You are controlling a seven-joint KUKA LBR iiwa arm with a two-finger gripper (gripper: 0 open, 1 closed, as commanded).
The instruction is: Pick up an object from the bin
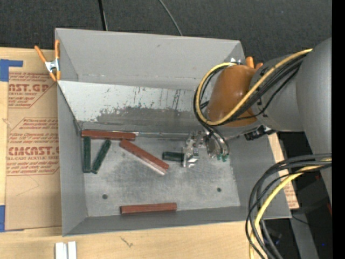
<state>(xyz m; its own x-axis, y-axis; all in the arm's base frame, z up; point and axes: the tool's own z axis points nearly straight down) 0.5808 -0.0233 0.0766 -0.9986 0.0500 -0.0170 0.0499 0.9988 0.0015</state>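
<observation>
1. Hanging low inside the grey metal bin [145, 58], the gripper [200, 152] is sitting to the right of the slanted red-brown bar [143, 156]. Whether it is clenched or released cannot be told.
2. A short dark green stick [172, 156], thin and straight, is lying flat between the slanted bar's right end and the gripper. Its right end is reaching up to the gripper's shiny metal tip.
3. A longer red-brown bar [108, 135], flat and straight-edged, is lying behind the slanted bar, along the foot of the scratched back wall.
4. A dark green stick [86, 155] and a second, tilted green stick [101, 155] are lying close together, left of the slanted bar.
5. A third red-brown bar [148, 209] is lying in front of the slanted bar, on the dull, scuffed floor.
6. A rounded orange cover [229, 93] is riding on the wrist, behind and right of the slanted bar.
</observation>
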